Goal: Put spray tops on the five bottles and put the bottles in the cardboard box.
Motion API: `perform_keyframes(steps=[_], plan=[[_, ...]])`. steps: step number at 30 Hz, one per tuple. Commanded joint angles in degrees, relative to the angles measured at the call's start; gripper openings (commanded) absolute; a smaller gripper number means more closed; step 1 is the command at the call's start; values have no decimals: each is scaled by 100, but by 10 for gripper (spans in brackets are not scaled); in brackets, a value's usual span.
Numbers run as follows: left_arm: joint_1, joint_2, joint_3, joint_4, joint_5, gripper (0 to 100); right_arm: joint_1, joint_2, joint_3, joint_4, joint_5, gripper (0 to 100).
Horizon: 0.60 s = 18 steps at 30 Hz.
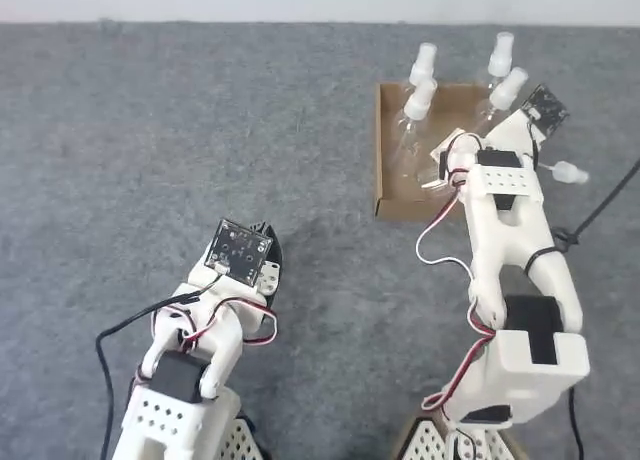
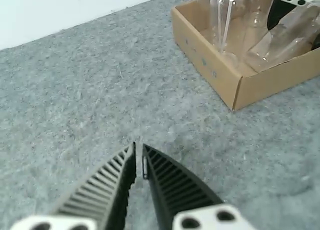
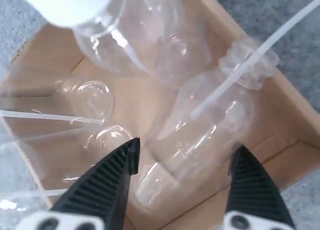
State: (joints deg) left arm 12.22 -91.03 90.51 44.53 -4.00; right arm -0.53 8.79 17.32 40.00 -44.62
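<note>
Over the cardboard box (image 1: 381,150) at the far right of the grey felt table (image 1: 200,130), my right gripper (image 3: 188,146) hangs with its jaws wide apart, one on each side of the fifth bottle (image 3: 200,135). They do not seem to press it, so I judge that this hand carries nothing. This bottle lies tilted inside the box, its neck near one wall (image 3: 287,102), and I believe the spray top (image 1: 568,172) that sticks out beside the right arm belongs to it. Four capped bottles (image 1: 418,98) stand or lean in the box too, with their white tops above the rim. To me this is the last step, and the task looks almost done: all five bottles are in the box and four have their tops on. The next move, I think, is to close the right jaws on the leaning bottle. My left gripper (image 2: 139,147) rests low over the felt, well apart from the box, its jaws almost together with only a thin slit between, and nothing is in them. About writing: I can read nothing; the box wall (image 2: 210,65) shows some faint bluish marks, too small to make out.
</note>
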Motion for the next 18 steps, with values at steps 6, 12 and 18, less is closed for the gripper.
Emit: perform_keyframes(steps=[6,12,18], plan=[[-35,-88,-101,-141,-26,13,198,-75,-255,-40,-79,231],[-35,-88,-101,-141,-26,13,207,-84,-255,-84,-79,147],[-35,-88,-101,-141,-26,13,207,-127,-255,-66,-79,126]])
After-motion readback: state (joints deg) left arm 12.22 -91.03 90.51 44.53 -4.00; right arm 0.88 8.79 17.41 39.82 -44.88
